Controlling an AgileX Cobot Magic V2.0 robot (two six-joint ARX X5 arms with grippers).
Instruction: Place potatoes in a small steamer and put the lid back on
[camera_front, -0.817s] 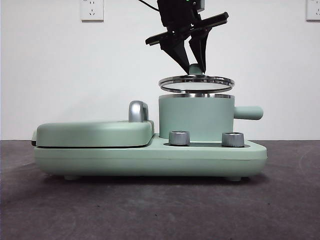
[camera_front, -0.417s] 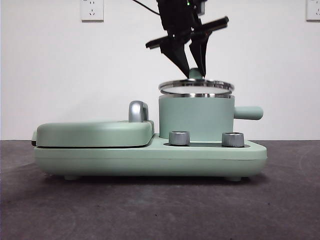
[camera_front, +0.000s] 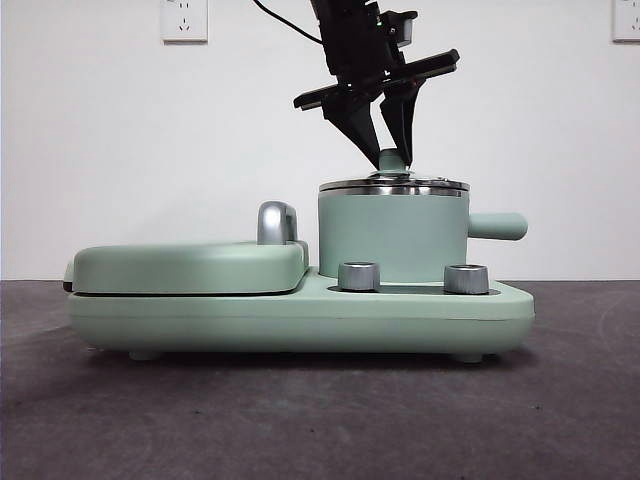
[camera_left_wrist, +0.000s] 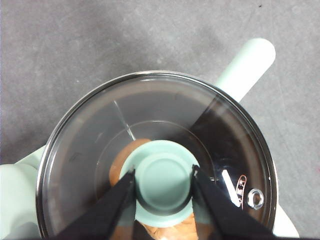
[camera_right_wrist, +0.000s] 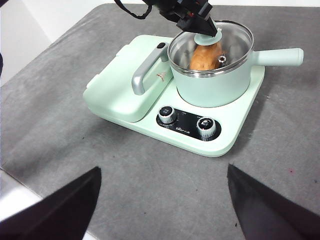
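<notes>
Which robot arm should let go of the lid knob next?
Left. The left gripper sits closed around the knob of the lid on the small steamer. The right gripper waits open, far away.

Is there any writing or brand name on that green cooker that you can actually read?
Small pale print between the two dials on the cooker base: too small and blurred to read.
Small reddish mark beside the grey handle: not legible.
Nothing readable on the lid or pot.

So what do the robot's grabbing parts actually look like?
Both are black. The left gripper has two pointed, wedge-shaped jaws under a flat black crossbar, with a thin black cable running up from it. The right gripper shows only two broad, dark, tapering jaws.
</notes>
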